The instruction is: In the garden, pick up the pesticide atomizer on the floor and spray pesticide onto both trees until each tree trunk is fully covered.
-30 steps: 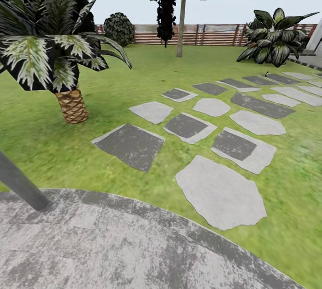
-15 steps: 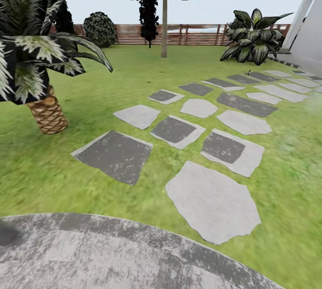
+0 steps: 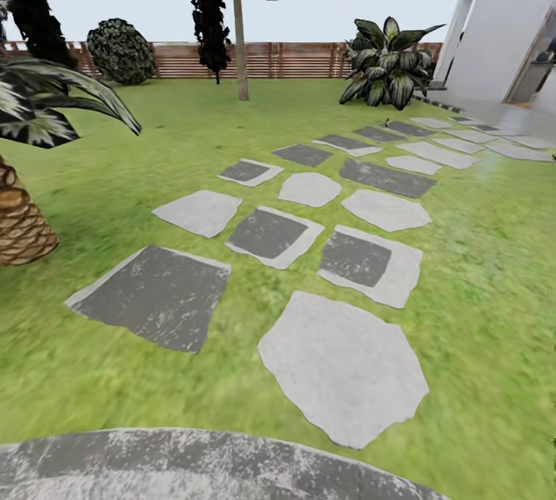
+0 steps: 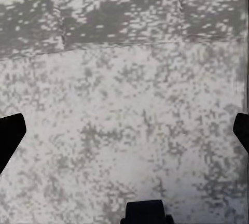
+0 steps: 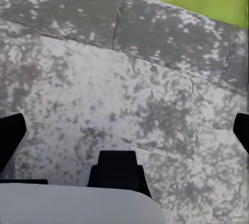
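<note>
left gripper spread, empty, over paving | right gripper spread, empty, paving under it too | atomizer: not spotted, so no bearing from either gripper | risk: driving on across lawn blind, overshooting or rolling over it

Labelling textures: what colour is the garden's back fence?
Reddish-brown horizontal slats, best seen on the fence in the head view.

My head camera: high, facing forward-down over the lawn toward the fence. My wrist cameras: close, facing down at speckled grey paving, shared with the head view's near edge.
</note>
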